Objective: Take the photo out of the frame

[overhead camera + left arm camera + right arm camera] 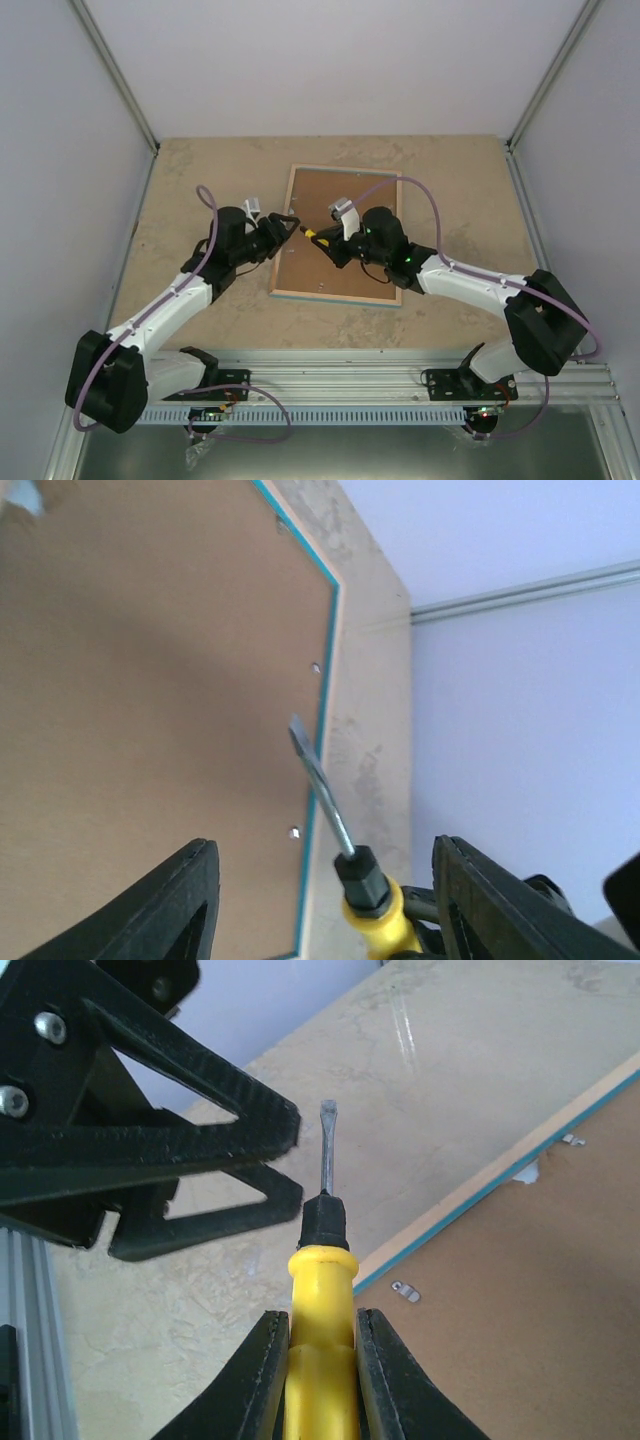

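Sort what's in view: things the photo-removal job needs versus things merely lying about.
Job: frame, lying back up; metal clips on its back panel; screwdriver gripped by the right fingers.
Bystanders: table; purple cables; aluminium rail.

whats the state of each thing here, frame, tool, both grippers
thin turquoise-blue rectangular picture frame: face down on table, brown fibreboard back fitted
yellow-handled flat-blade screwdriver: gripped by its handle, blade free
right gripper: jaws shut on the screwdriver
left gripper: jaws open, empty
photo: hidden, cannot tell
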`<state>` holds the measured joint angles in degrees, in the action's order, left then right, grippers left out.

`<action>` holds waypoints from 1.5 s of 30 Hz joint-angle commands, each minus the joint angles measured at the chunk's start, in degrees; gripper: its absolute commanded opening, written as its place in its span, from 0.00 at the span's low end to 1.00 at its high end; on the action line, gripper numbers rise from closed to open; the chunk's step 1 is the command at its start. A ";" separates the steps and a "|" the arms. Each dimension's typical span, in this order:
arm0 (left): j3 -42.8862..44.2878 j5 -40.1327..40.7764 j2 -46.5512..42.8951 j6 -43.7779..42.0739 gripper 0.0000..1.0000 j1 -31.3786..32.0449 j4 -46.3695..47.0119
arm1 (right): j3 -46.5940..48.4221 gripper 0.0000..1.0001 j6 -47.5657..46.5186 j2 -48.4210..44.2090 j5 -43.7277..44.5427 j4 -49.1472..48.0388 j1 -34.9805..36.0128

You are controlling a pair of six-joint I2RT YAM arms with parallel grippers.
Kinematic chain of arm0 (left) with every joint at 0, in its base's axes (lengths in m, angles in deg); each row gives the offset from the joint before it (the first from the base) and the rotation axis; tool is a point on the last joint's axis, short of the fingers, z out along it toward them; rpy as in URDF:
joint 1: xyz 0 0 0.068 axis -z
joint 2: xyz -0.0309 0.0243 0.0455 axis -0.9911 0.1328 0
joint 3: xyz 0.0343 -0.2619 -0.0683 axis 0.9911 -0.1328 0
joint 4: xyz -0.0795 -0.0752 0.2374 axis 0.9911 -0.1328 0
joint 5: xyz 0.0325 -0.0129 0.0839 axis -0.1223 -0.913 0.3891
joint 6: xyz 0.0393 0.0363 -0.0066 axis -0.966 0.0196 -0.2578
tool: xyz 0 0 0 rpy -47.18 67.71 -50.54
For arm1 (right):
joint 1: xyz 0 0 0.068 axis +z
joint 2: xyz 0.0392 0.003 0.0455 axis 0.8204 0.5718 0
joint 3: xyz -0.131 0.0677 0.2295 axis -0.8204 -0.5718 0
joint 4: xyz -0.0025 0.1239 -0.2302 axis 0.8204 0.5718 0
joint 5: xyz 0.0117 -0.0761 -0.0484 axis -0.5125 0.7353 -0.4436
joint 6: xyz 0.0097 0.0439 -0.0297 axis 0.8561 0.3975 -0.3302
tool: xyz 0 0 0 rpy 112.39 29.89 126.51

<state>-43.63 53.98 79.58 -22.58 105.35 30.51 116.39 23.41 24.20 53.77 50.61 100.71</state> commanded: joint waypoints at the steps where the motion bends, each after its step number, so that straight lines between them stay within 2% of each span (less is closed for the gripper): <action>1: -2.39 -2.64 0.55 7.76 0.59 2.14 11.77 | -1.08 0.00 0.98 -1.39 -0.09 -5.56 1.21; 13: -5.20 -2.57 2.78 13.58 0.38 3.68 20.24 | -1.59 0.01 1.67 -0.71 -0.31 -8.29 2.59; 19: -6.27 -1.99 2.32 14.61 0.13 3.82 21.46 | -1.55 0.01 1.56 -0.47 -0.37 -8.55 2.95; 23: -6.29 -1.20 1.45 14.73 0.03 3.82 20.59 | -1.92 0.05 0.24 -1.12 -0.46 -8.37 2.99; 29: -7.27 -1.01 0.88 17.37 0.00 3.82 21.67 | -3.09 0.22 -3.72 -1.54 -1.40 -8.02 3.01; 33: -8.07 -1.18 0.96 19.16 0.00 3.82 23.50 | -4.28 0.28 -4.84 -1.75 -1.97 -9.22 3.02; 38: -8.92 -0.82 0.07 20.56 0.00 3.82 24.40 | -5.06 0.33 -4.65 -1.37 -2.28 -11.13 2.98; 45: -9.25 -0.95 -0.18 21.39 0.00 3.82 24.56 | -5.48 0.33 -4.02 -0.90 -2.59 -13.35 2.97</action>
<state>-52.07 52.82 80.35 -2.84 108.96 51.93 111.71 19.92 23.61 52.09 41.14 103.33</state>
